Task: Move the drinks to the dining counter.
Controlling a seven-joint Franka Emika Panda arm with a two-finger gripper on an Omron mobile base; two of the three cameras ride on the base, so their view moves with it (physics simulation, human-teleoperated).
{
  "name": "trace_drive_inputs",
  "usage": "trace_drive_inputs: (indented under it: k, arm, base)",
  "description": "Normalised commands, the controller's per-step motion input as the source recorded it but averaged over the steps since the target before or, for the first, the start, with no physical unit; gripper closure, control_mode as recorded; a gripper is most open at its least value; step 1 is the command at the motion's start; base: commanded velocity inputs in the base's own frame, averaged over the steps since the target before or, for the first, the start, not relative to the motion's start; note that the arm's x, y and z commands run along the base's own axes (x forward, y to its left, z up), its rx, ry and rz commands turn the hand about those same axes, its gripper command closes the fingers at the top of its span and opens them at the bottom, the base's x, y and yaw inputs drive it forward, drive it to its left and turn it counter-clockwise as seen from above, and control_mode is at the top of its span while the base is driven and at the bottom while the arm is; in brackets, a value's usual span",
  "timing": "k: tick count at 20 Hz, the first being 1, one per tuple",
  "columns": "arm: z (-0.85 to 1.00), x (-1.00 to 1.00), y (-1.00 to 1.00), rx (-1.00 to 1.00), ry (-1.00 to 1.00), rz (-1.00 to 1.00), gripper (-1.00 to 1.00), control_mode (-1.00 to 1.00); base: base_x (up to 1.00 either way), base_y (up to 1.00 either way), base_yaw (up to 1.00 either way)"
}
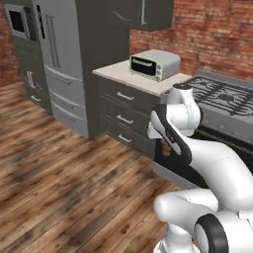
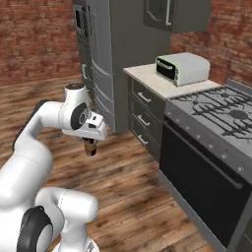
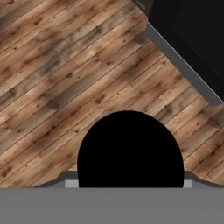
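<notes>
Spanning the room, plank wood floor (image 1: 59, 173), brick wall (image 2: 34, 39), pincer (image 2: 90, 147) clasping short dark brown cup (image 2: 90, 149) above the floor.

Open wood floor (image 2: 123, 197) below/left; oven (image 2: 202, 182) & cabinet drawers (image 2: 142, 118) block right.

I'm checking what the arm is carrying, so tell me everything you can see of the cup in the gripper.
The cup is short, dark brown and looks glossy. It hangs upright below the gripper, whose jaws close on its upper part, above the wood floor and apart from it, in front of the oven. From the hand view it is a round, black shape between the fingers; its inside cannot be made out.
</notes>
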Motion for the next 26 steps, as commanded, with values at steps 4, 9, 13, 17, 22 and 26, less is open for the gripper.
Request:
trace_drive_inputs:
  k: [4, 9, 13, 17, 22, 26]
  arm:
    - [0.0, 0.0, 0.0, 0.0, 0.0, 0.0, 1.0, 1.0]
    - [0.0, 0.0, 0.0, 0.0, 0.0, 0.0, 1.0, 1.0]
    - [0.0, 0.0, 0.0, 0.0, 0.0, 0.0, 1.0, 1.0]
    - [0.0, 0.0, 0.0, 0.0, 0.0, 0.0, 1.0, 1.0]
    - [0.0, 0.0, 0.0, 0.0, 0.0, 0.0, 1.0, 1.0]
    - [0.0, 0.0, 0.0, 0.0, 0.0, 0.0, 1.0, 1.0]
  base:
    - [0.89, 0.43, 0.56]
    - [1.0, 0.21, 0.54]
    - [1.0, 0.09, 0.58]
    - [1.0, 0.0, 0.39]
    - [1.0, 0.0, 0.37]
    - [1.0, 0.0, 0.34]
